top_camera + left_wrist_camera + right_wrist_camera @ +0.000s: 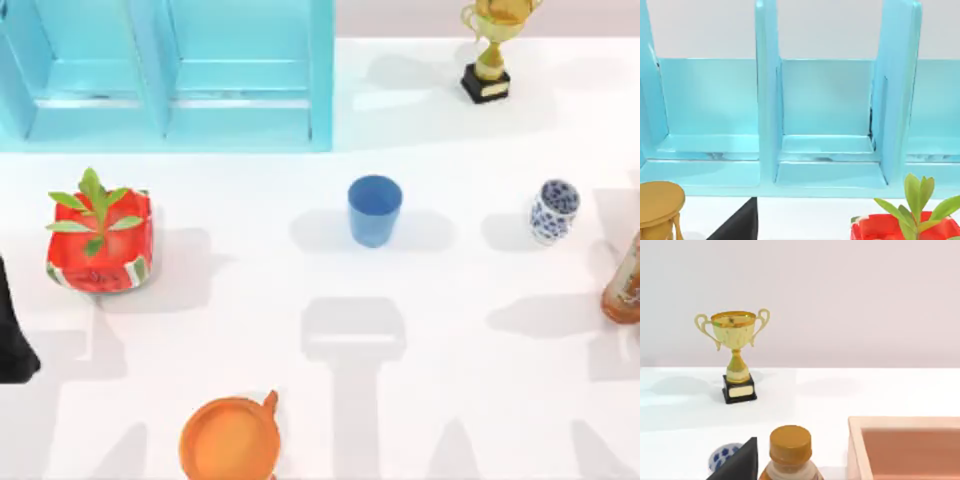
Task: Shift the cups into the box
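On the white table (450,400) stand two cups, blue cup (374,210) and patterned cup (553,211); fingers' state untellable.

No readable text, number or brand is found anywhere. A pale plate is carried on the black base of the gold two-handled trophy (734,351), but it is blank. The label of the orange-capped bottle (790,450) cannot be read.

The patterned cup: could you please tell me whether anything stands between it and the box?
Yes. In the right wrist view, the orange-capped bottle stands between the patterned cup and the box; it would likely need going around or over.
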Action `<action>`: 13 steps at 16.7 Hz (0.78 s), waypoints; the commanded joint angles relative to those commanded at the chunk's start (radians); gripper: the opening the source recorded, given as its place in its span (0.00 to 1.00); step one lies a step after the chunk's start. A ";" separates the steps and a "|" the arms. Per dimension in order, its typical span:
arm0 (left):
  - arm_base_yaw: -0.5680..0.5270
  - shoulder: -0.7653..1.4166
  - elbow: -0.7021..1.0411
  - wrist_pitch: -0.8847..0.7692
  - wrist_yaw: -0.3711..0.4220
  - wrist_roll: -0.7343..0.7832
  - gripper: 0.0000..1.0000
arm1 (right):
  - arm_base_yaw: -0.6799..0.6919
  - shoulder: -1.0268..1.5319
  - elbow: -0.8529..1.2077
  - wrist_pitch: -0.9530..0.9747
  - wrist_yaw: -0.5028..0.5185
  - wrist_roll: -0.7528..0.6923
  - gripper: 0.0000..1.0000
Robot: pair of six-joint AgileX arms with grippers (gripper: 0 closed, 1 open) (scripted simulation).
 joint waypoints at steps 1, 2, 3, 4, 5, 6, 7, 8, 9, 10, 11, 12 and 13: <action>0.000 0.000 0.000 0.000 0.000 0.000 1.00 | 0.000 0.000 0.000 0.000 0.000 0.000 1.00; 0.000 0.000 0.000 0.000 0.000 0.000 1.00 | 0.000 0.000 0.000 0.000 0.000 0.000 1.00; 0.000 0.000 0.000 0.000 0.000 0.000 1.00 | 0.001 0.009 0.010 -0.007 -0.001 0.002 1.00; 0.000 0.000 0.000 0.000 0.000 0.000 1.00 | 0.003 0.029 0.030 -0.023 -0.002 0.006 1.00; 0.000 0.000 0.000 0.000 0.000 0.000 1.00 | 0.006 0.059 0.061 -0.047 -0.004 0.011 1.00; 0.000 0.000 0.000 0.000 0.000 0.000 1.00 | 0.010 0.099 0.103 -0.078 -0.007 0.017 1.00; 0.000 0.000 0.000 0.000 0.000 0.000 1.00 | 0.014 0.149 0.155 -0.116 -0.009 0.025 1.00; 0.000 0.000 0.000 0.000 0.000 0.000 1.00 | 0.020 0.210 0.218 -0.160 -0.012 0.033 1.00; 0.000 0.000 0.000 0.000 0.000 0.000 1.00 | 0.026 0.281 0.291 -0.211 -0.015 0.041 1.00; 0.000 0.000 0.000 0.000 0.000 0.000 1.00 | 0.032 0.363 0.373 -0.267 -0.017 0.050 1.00; 0.000 0.000 0.000 0.000 0.000 0.000 1.00 | 0.039 0.455 0.465 -0.327 -0.019 0.058 1.00; 0.000 0.000 0.000 0.000 0.000 0.000 1.00 | 0.046 0.555 0.563 -0.392 -0.020 0.067 1.00; 0.000 0.000 0.000 0.000 0.000 0.000 1.00 | 0.053 0.661 0.666 -0.459 -0.020 0.075 1.00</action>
